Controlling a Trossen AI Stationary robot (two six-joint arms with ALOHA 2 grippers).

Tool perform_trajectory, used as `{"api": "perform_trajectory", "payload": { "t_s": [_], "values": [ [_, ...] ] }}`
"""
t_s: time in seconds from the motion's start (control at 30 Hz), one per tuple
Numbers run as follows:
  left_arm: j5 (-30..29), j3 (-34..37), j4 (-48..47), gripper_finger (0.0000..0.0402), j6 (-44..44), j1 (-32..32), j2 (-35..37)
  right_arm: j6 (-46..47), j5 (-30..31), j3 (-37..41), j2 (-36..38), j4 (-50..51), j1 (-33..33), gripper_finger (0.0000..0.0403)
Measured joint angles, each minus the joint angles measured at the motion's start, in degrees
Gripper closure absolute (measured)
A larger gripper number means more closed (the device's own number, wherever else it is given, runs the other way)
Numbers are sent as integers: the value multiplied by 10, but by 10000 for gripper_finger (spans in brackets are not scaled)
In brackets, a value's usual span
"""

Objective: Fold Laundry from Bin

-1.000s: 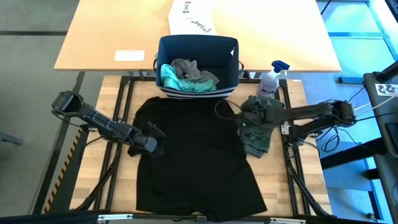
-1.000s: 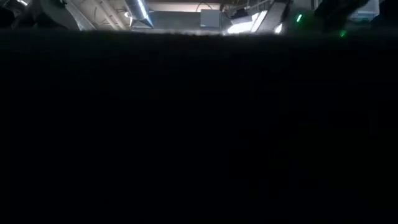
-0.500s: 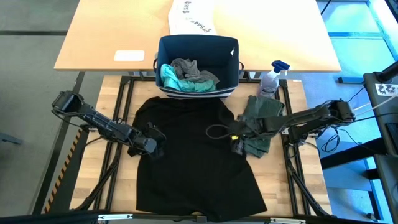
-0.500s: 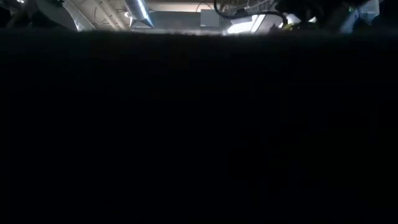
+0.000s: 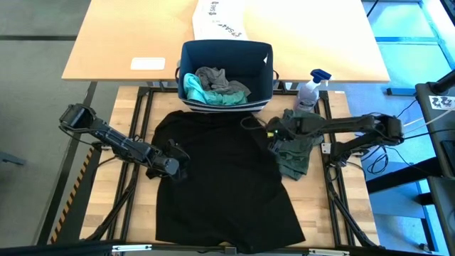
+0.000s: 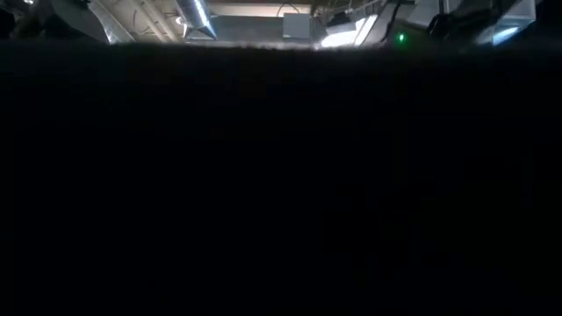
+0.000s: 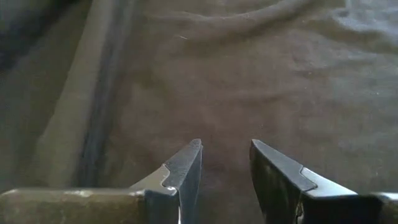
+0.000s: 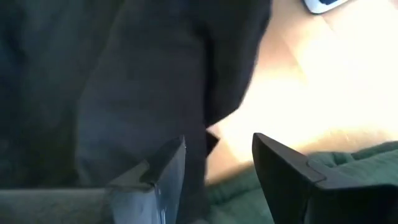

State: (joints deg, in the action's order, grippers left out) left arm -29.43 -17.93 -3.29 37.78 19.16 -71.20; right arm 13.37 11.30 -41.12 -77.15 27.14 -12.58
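Note:
A large black T-shirt lies spread flat on the wooden table. An olive-green piece lies crumpled by its right edge. The navy bin stands at the far edge with a teal piece and a grey piece inside. My left gripper stands open at the shirt's left edge, its fingers over the black cloth with nothing between them. My right gripper stands open over the shirt's right sleeve, next to the olive-green piece.
A spray bottle stands at the far right, beside the bin. A second table behind holds a white printed box and a white card. Black cloth hangs in front of the low view and hides almost all of it.
My right gripper swung toward the near edge along the shirt's right side, then came back toward the far edge, turning its wrist as it went. It stayed open throughout. The black T-shirt lies as before.

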Motion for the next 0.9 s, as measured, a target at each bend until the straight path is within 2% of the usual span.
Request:
{"api": "perform_trajectory", "payload": {
  "t_s": [0.2, 0.4, 0.5, 0.8, 0.9],
  "values": [
    [0, 0, 1, 270, -4, 0, 0, -15, -51, 44, 0, -110, -58, 214],
    [0, 0, 2, 270, -5, 0, 0, -19, -99, 81, -19, -220, -83, 225],
    [-4, 0, 4, 270, -5, 0, 0, -44, -81, 84, -24, -215, -80, 257],
    [-15, 0, 5, 270, -5, -1, 0, -75, -57, 90, -49, -241, -81, 387],
    [-15, 0, 4, 270, -5, -1, 0, -92, -12, 81, -33, -208, -75, 395]
  ]
}}
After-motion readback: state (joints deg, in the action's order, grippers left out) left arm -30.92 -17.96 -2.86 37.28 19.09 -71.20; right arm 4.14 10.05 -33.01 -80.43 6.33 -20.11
